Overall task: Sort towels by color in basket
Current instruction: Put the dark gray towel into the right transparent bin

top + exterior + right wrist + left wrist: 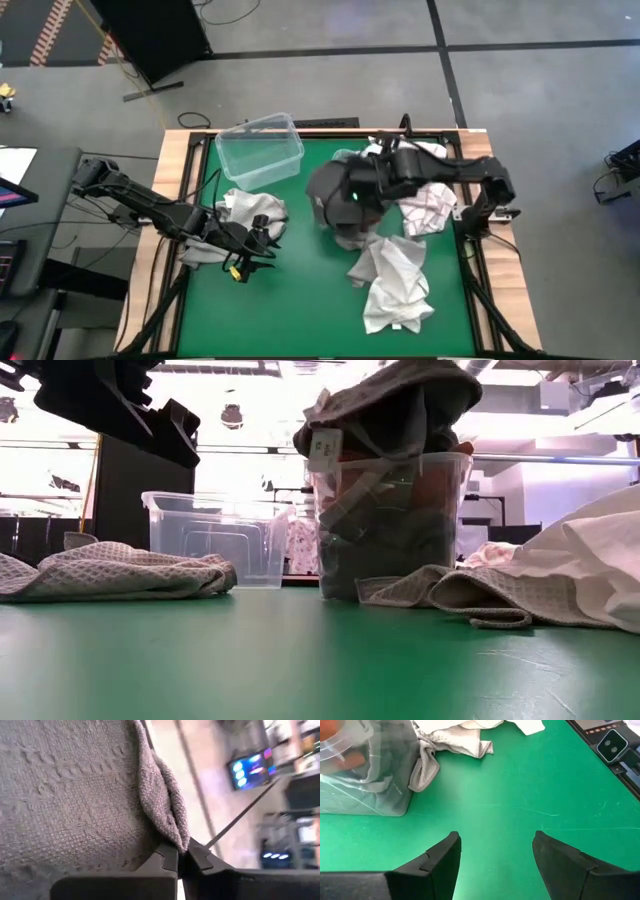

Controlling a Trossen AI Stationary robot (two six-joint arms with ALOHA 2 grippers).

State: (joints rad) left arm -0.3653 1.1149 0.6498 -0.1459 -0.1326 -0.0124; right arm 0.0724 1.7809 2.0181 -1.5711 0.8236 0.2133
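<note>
Mid-sort: right gripper [181, 856] with jaws pinched shut on a fold of the dark grey woven towel [335, 195], holding it over the full clear plastic basket [395, 520] already showing rust orange and grey cloth. Next, judging by this: lower, release, press in. Left gripper [495, 850] waiting with jaws wide over bare green counter [300, 300], beside a light grey waffle towel [250, 212]. Empty clear tub [258, 148] behind; white cloths [395, 280] and a red-checked one [432, 205] loose nearby. Beyond: grey floor, bright windows
</note>
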